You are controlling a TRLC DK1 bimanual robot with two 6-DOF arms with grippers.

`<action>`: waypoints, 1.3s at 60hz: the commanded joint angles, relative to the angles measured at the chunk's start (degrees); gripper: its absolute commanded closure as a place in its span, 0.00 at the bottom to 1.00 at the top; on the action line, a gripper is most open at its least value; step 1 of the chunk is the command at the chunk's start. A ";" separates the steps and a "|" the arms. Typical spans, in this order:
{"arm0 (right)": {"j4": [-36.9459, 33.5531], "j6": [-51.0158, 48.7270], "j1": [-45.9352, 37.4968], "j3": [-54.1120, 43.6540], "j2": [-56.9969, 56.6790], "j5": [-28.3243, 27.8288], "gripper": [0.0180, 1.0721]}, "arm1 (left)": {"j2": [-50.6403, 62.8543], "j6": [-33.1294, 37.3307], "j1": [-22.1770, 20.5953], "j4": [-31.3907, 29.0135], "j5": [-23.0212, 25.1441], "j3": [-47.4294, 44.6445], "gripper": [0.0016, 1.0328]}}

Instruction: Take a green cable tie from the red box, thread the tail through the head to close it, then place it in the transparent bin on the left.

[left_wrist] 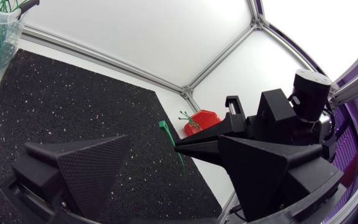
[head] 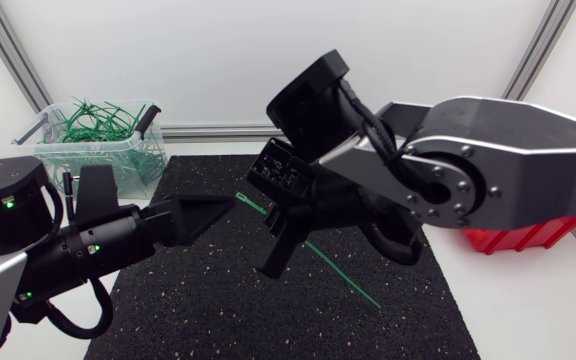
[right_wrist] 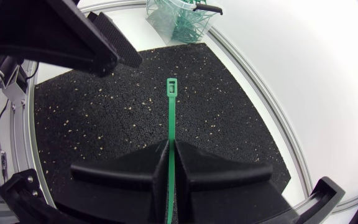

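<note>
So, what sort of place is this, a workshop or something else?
Probably a robotics lab bench rather than a workshop. A left arm and a right arm meet over a black speckled mat on a white table. A transparent bin of green cable ties and a red box stand by.

Right arm (head: pixel 508 165) hides most of red box (head: pixel 523 238).

Green cable tie (right_wrist: pixel 171 112) pinched between right gripper (right_wrist: pixel 171 144) fingers, head pointing ahead over black mat (right_wrist: pixel 104 118), transparent bin (right_wrist: pixel 185 22) beyond
</note>
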 commanded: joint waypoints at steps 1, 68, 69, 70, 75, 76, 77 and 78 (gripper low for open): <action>0.23 1.97 0.27 1.36 -0.63 0.06 0.94 | 1.69 -2.19 -1.06 1.95 -0.64 1.92 0.04; 0.75 5.49 1.14 5.40 -0.89 -0.64 0.94 | 8.63 -4.39 -4.13 12.15 -5.30 1.13 0.44; 0.75 5.49 1.14 5.49 -0.89 -0.64 0.94 | 8.81 -4.39 -4.31 12.32 -5.48 1.13 0.44; 0.75 5.58 1.14 5.57 -0.89 -0.64 0.94 | 8.90 -4.39 -4.49 12.32 -5.65 1.13 0.44; 0.84 5.75 0.97 5.66 -0.80 -0.64 0.94 | 9.07 -4.39 -4.84 12.76 -6.27 1.22 0.45; 0.84 5.75 0.97 5.66 -0.80 -0.64 0.94 | 9.07 -4.39 -4.84 13.11 -6.53 1.22 0.48; 0.84 5.75 0.97 5.66 -0.80 -0.64 0.94 | 9.07 -4.39 -4.92 13.38 -6.62 1.22 0.50; 0.84 5.84 0.97 5.66 -0.80 -0.64 0.94 | 9.16 -4.39 -4.92 13.55 -6.71 1.22 0.51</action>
